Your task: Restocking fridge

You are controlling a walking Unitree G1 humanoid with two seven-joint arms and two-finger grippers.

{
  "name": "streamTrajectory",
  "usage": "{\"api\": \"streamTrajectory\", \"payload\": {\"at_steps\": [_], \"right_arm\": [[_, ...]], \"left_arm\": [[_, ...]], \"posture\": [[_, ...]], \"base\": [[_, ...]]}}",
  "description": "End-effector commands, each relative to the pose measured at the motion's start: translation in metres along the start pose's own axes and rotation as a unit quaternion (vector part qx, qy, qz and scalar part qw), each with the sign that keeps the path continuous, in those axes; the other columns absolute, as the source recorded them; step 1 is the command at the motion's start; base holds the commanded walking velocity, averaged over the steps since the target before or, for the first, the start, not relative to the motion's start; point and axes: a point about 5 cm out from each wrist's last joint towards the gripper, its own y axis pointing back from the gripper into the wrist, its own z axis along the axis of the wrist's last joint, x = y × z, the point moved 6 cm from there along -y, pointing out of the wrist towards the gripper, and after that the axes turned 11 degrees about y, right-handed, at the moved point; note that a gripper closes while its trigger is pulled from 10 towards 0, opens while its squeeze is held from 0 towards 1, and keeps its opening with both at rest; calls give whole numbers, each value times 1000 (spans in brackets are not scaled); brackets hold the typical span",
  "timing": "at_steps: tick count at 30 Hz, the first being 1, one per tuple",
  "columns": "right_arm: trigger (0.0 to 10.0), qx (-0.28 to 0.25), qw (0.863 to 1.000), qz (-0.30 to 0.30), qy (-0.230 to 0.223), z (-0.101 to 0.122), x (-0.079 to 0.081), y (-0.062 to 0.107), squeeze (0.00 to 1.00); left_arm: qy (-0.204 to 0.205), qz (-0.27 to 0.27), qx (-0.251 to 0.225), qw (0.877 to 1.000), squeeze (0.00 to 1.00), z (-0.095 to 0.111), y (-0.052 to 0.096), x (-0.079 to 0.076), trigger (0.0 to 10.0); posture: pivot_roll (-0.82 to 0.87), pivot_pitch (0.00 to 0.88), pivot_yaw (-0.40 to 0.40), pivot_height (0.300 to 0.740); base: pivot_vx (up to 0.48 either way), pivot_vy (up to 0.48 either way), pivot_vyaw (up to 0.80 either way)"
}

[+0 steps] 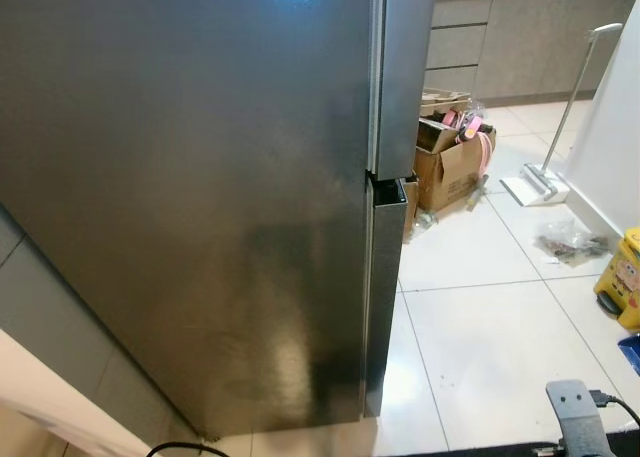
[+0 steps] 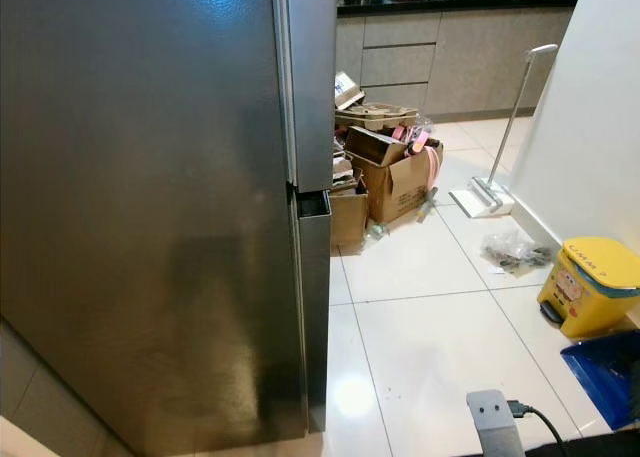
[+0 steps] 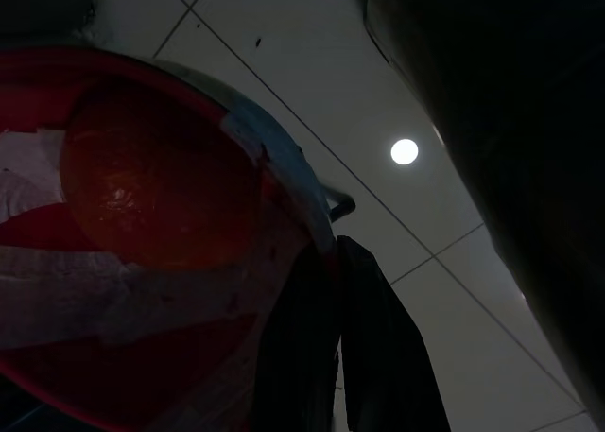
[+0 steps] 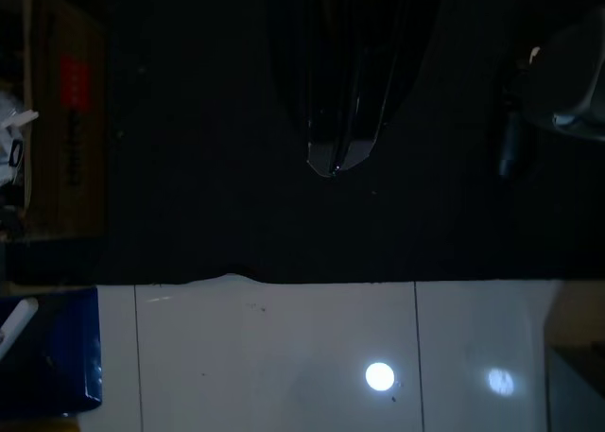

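The robot stands at the side wall of a tall steel fridge (image 1: 190, 207), both doors closed, so restocking has not begun; it probably must step round toward 2 o'clock to reach the door fronts.

The left gripper (image 3: 350, 356) hangs low, jaws pinching the rim of a red bucket (image 3: 142, 262) holding an orange fruit (image 3: 156, 186), likely the stock to be carried.

The right gripper (image 4: 340, 120) hangs idle over a black surface (image 2: 420, 327), jaws together on nothing.

Open cardboard boxes (image 2: 395, 177) crowd the fridge's far corner at 1 o'clock; a yellow bin (image 2: 592, 282) sits at 3 o'clock.
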Motion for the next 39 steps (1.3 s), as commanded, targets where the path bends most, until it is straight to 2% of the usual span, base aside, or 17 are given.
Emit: {"api": "streamTrajectory", "payload": {"at_steps": [1,8,10,14,18,19,20,23,26,29,32,33,34,36,38,39], "right_arm": [[10000,-1,1000,4,9,1,1,0,0],[10000,9,999,35,22,-7,18,1,0],[10000,9,999,35,22,-7,18,1,0],[10000,-7,999,48,25,-1,23,1,0],[10000,-39,995,77,40,16,34,0,0],[10000,-55,994,84,43,26,35,0,67],[10000,-65,993,89,42,34,35,-1,1000],[10000,-71,993,90,37,40,34,-1,1000],[10000,-90,990,106,34,53,39,-1,1000],[10000,-121,984,123,39,74,47,0,1000],[10000,-127,983,127,28,78,48,0,1000],[10000,-173,972,155,30,105,59,4,1000],[10000,-190,967,167,36,115,63,7,1000],[10000,-190,967,167,36,115,63,7,1000],[10000,-256,946,196,42,156,77,18,1000],[10000,-256,946,196,42,156,77,18,1000]], "left_arm": [[5,3,-27,1000,0,16,0,0,10000],[-5,4,-13,1000,0,6,1,3,10000],[-5,4,-13,1000,0,6,1,3,10000],[-19,7,-7,1000,0,1,2,7,10000],[-17,20,-15,1000,0,7,4,19,10000],[-5,28,-26,999,0,13,5,24,10000],[1,38,-35,999,0,19,6,31,10000],[20,49,-43,998,0,24,8,37,10000],[42,47,-38,997,0,17,8,37,10000],[42,42,-22,998,0,3,7,32,10000],[38,37,-12,999,0,-4,6,29,10000],[38,35,-15,999,0,-4,5,26,10000],[39,36,-16,998,0,-3,5,26,10000],[39,36,-16,998,0,-3,5,26,10000],[38,38,-12,999,0,-8,5,26,10000],[38,38,-12,999,0,-8,5,26,10000]], "posture": [[-27,0,8,740],[-44,0,40,740],[-44,0,40,740],[-59,0,57,740],[-39,0,36,740],[-12,0,25,740],[-18,0,21,740],[-14,0,15,740],[-13,0,10,740],[-19,0,4,740],[-15,0,1,740],[-10,0,-15,740],[-10,0,-15,740],[-10,0,-15,740],[-16,0,-24,740],[-16,0,-24,740]], "base": [[0,0,0],[0,0,0],[0,0,0],[0,0,0],[0,0,0],[0,0,0],[0,0,0],[0,0,0],[0,0,0],[0,0,0],[0,0,0],[0,0,0],[0,0,0],[0,0,0],[0,0,0],[0,0,0]]}}
